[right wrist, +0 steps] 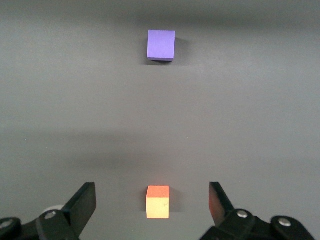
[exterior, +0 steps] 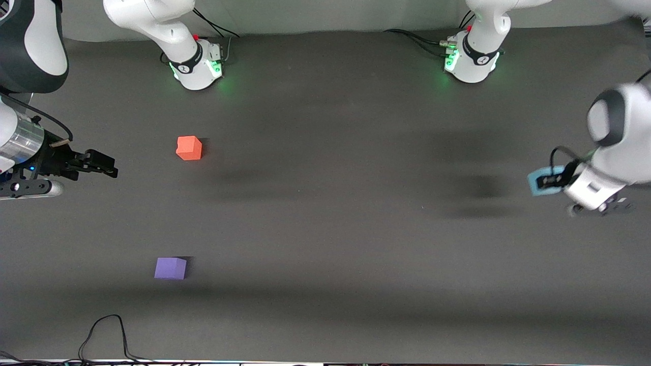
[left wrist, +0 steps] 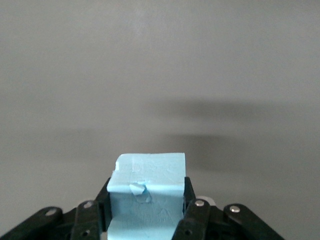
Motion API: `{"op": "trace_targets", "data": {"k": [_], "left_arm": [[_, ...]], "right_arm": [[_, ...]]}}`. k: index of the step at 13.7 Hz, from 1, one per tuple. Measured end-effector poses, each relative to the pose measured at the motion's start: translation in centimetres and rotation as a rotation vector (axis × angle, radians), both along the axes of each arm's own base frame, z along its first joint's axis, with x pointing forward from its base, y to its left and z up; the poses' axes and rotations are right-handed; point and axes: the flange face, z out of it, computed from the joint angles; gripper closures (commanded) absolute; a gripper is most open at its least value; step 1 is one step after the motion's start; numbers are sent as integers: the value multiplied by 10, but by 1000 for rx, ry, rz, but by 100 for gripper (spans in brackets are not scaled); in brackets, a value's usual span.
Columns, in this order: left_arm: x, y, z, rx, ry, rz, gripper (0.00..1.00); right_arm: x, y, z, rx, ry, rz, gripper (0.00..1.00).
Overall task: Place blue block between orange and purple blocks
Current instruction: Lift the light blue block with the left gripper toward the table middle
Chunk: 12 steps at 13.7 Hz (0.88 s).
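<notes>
My left gripper (exterior: 548, 180) is shut on the light blue block (exterior: 539, 181) and holds it above the table at the left arm's end. In the left wrist view the blue block (left wrist: 147, 195) sits squeezed between the two black fingers (left wrist: 190, 192). The orange block (exterior: 189, 148) rests on the table toward the right arm's end. The purple block (exterior: 170, 268) lies nearer the front camera than the orange one. My right gripper (exterior: 104, 166) waits open above the table's right-arm end. The right wrist view shows the orange block (right wrist: 157, 202) and the purple block (right wrist: 161, 44), both free of its spread fingers.
The dark grey mat (exterior: 325, 229) covers the table. A black cable (exterior: 104, 335) loops at the front edge below the purple block. The two arm bases (exterior: 196, 63) (exterior: 470, 58) stand along the back edge.
</notes>
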Motion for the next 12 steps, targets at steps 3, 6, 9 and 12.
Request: {"op": "trace_targets", "data": {"k": [3,6,9,12], "left_arm": [[-39,-3,92,-6,20,10,75],[-50,-11,130,-30,8,8,75],[-41,-69,133,-66,-2,-4,75],[-36,-180,137,-39,-21,40,75]], "right_arm": [[0,1,-1,0,1,1,0],[0,1,-2,0,3,1,0],[0,1,-3,0,6,2,0],[0,1,-4,-1,7,2,0]]}}
